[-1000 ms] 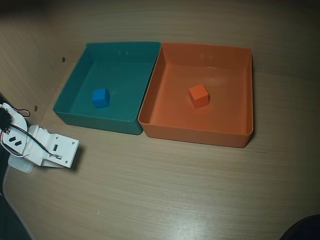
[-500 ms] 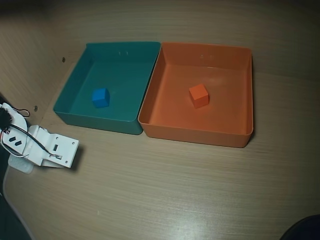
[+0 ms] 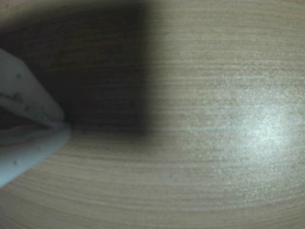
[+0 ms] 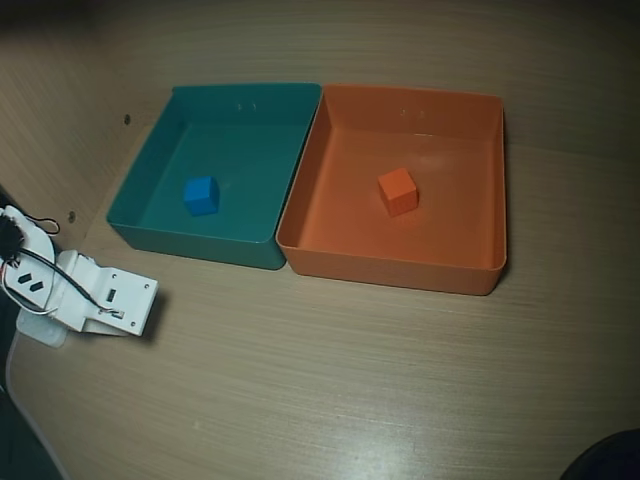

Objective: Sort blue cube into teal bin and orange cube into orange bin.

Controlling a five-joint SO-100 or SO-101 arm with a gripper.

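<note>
My pincer point(image 3: 64, 128) rests low over the wooden counter point(image 3: 214, 143) in the wrist view, its two pale fingers point(image 3: 28, 95) meeting at their tips with nothing between them, closed on empty air. A dark shadow falls on the counter just beyond the tips, and a bright patch of glare lies well off to the right in that view. In the overhead view my white arm point(image 4: 95, 295) sits folded at the left edge of the counter point(image 4: 350, 380), and the pincer itself cannot be made out there. Both bins lie well away from my arm, up and to the right in that view. The teal bin point(image 4: 150, 150) is the nearer of the two, with the blue cube point(image 4: 201, 195) on its floor toward the left side. The orange bin point(image 4: 495, 180) stands touching the teal bin's right wall, and the orange cube point(image 4: 397, 190) sits near the middle of its floor. Neither cube touches a wall of its bin.
</note>
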